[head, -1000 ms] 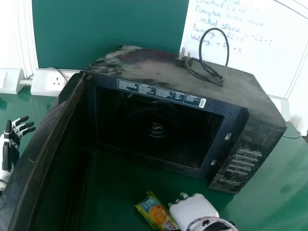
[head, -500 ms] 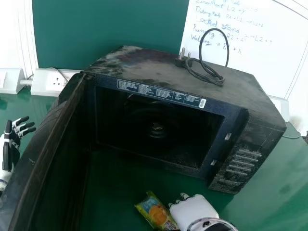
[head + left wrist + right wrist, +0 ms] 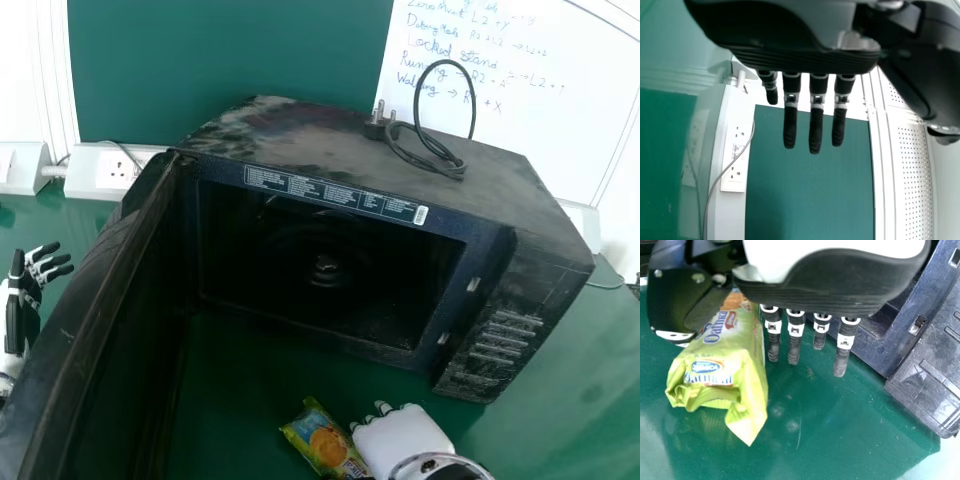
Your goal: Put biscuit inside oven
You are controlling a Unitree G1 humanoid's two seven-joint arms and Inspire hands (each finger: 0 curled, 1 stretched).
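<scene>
- Left hand (image 3: 22,310): at the view's left edge, fingers straight and slightly spread, holding nothing.
- Oven door (image 3: 85,320): swung wide open.
- Oven (image 3: 490,190): on the desk (image 3: 240,410), a round hub (image 3: 325,268) on its dark cavity floor.
- Biscuit packet (image 3: 326,440): on the desk, outside the oven.
- Right hand (image 3: 405,440): right beside the packet, fingers (image 3: 794,347) straight, slightly spread, the packet between them and the thumb.
</scene>
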